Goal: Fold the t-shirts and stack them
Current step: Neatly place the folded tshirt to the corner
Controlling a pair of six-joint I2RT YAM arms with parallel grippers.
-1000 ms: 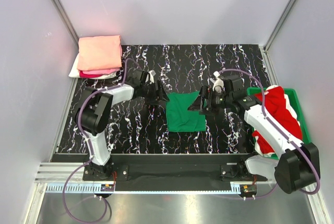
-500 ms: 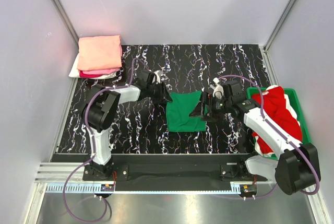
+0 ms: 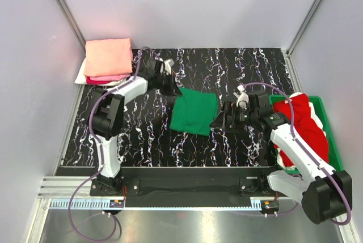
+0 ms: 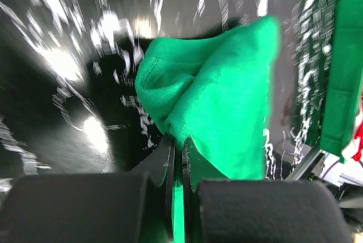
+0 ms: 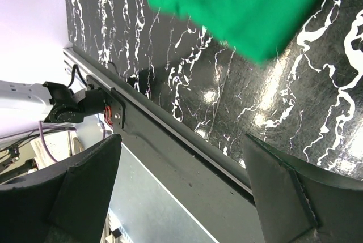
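View from above: a folded green shirt point(image 3: 194, 113) sits mid-table point(image 3: 238, 67), a tilted, nearly square pad. The left gripper point(image 3: 170, 88) is pinched onto its far-left corner. The right gripper point(image 3: 223, 122) is just beside the near-right edge, not touching it. At the far-left corner of the table is the stack point(image 3: 108, 56), with salmon on top and pink and white edges showing beneath. It lies beyond the left gripper, on the line from the shirt through that gripper, so the left arm is much the nearer one to carry the shirt there. A red shirt point(image 3: 303, 127) is heaped, unfolded, in a bin point(image 3: 324, 113) at the right.

Left wrist view, blurred: the fingers are pressed together on a bunched fold of bright green cloth. The rest of the shirt spreads away from them, smooth and matte. Whether it clears the table cannot be told.

Right wrist view: the two fingers are spread wide with nothing between them. The green shirt shows at the top, beyond the fingertips, flat on the table with a rounded folded edge.
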